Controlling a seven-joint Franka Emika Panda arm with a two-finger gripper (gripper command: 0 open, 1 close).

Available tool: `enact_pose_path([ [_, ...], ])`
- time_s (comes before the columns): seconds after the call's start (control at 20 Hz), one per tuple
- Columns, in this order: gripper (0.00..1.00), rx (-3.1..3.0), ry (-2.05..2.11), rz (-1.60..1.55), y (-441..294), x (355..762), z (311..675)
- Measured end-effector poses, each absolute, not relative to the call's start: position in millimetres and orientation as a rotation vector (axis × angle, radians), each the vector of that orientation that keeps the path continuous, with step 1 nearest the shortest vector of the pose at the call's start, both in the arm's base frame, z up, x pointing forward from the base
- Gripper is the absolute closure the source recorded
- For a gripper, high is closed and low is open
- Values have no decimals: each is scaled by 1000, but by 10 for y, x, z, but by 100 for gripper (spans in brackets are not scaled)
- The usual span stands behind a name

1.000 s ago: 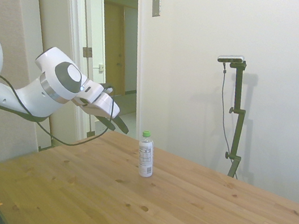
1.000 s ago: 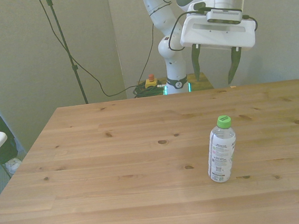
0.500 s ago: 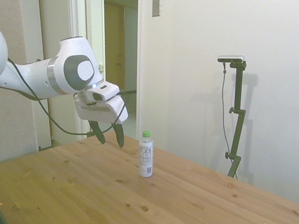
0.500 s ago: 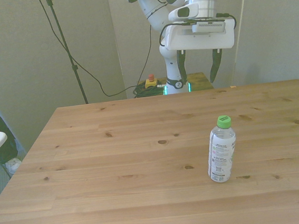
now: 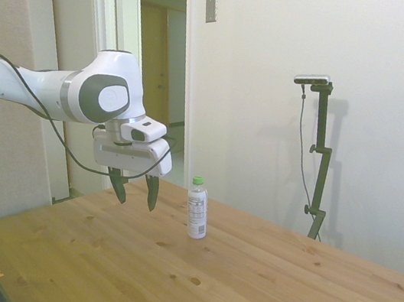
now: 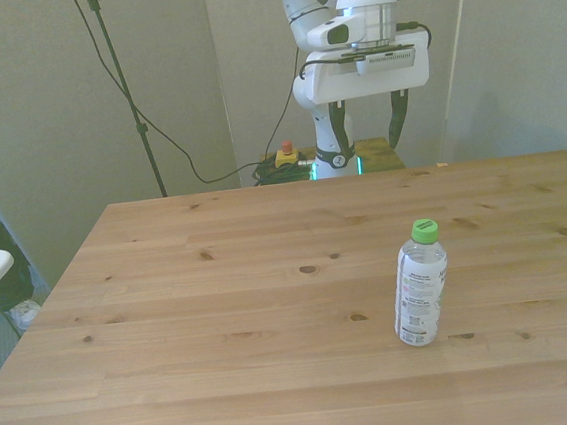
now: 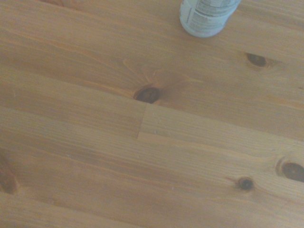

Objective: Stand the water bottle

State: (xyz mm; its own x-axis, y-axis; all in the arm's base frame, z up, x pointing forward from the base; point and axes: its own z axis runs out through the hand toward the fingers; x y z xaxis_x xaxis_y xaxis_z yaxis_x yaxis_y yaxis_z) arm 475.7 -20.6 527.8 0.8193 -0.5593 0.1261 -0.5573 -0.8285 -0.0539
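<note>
Water bottle [image 6: 420, 284] upright, wrist view cropping top

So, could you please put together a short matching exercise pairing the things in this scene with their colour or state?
Things:
1. water bottle
2. bottle cap
3. claw
4. table

States:
A. green
B. open, in the air, holding nothing
C. upright on the table
D. pale wood with dark knots

Pairs: 1-C, 2-A, 3-B, 4-D
</note>
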Motion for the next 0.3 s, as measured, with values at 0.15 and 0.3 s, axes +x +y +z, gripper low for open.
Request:
enact_pose_path([
  [0.15, 0, -3002, 924, -209, -274, 4686, 5303],
  [0.3, 0, -3010, 927, -212, -350, 4622, 5335],
])
